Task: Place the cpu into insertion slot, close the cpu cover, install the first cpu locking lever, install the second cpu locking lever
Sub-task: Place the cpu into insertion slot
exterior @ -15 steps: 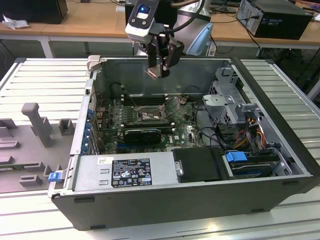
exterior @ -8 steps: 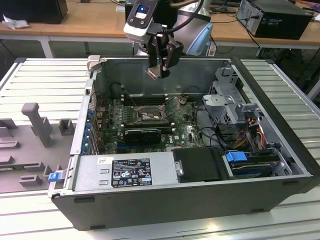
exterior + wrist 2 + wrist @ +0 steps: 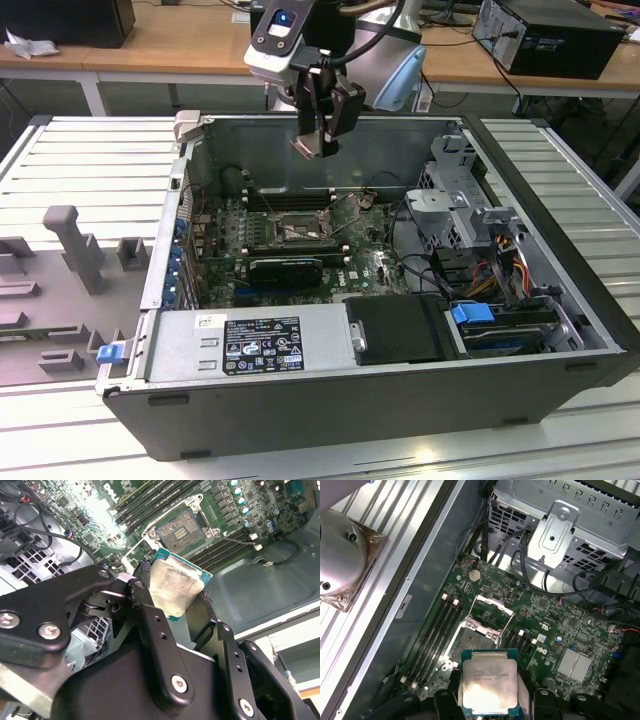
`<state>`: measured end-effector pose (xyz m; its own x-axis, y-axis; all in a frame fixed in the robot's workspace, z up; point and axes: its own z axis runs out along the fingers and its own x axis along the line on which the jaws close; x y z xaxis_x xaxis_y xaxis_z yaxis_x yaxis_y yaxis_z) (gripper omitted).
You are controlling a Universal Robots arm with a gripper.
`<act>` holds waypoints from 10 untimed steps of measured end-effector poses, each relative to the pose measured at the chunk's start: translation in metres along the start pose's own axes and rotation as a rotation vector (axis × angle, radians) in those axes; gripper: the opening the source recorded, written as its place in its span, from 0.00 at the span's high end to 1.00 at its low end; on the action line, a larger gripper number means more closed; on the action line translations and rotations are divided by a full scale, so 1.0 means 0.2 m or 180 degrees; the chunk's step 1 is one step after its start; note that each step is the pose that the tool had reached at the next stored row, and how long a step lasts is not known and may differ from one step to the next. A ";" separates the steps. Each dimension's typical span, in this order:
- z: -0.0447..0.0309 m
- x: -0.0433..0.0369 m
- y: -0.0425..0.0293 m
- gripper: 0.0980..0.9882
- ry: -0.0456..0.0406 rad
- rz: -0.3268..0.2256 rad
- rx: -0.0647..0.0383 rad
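My gripper (image 3: 312, 143) hangs above the open computer case, shut on the cpu (image 3: 303, 147). In both wrist views the cpu (image 3: 175, 586) (image 3: 489, 682) is a small square chip with a pale metal top, clamped by its edges between black fingers (image 3: 147, 615). Below it on the green board lies the insertion slot (image 3: 470, 641) (image 3: 180, 529) (image 3: 298, 228), bare and dark in the middle. The cpu cover (image 3: 496, 605) stands tilted up off the slot's right side in the exterior view. A thin locking lever (image 3: 235, 540) sticks out beside the slot.
Long black memory slots (image 3: 440, 625) flank the socket. A metal drive cage (image 3: 570, 525) with black cables (image 3: 530, 575) stands close by. A black card (image 3: 285, 268), a grey power supply (image 3: 400, 330) and the case walls (image 3: 330, 150) surround the board. Grey fixtures (image 3: 75, 245) stand on the exterior view's left.
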<state>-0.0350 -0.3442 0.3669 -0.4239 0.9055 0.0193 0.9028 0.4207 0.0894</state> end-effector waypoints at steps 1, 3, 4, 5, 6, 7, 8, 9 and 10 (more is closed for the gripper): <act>0.000 0.000 0.000 0.52 -0.0001 0.0013 0.0000; 0.000 0.000 0.000 0.52 -0.0005 0.0057 -0.0001; 0.000 0.000 0.000 0.52 -0.0006 0.0069 -0.0001; 0.000 0.000 0.000 0.52 -0.0008 0.0090 -0.0002; 0.001 0.000 0.000 0.52 -0.0009 0.0104 -0.0002; 0.001 0.000 0.000 0.52 -0.0010 0.0115 -0.0002; 0.001 0.000 0.000 0.52 -0.0012 0.0133 -0.0003; 0.001 0.000 0.000 0.52 -0.0014 0.0156 -0.0003; 0.001 0.000 0.000 0.52 -0.0016 0.0185 -0.0004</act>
<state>-0.0350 -0.3442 0.3667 -0.3705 0.9286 0.0194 0.9257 0.3674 0.0893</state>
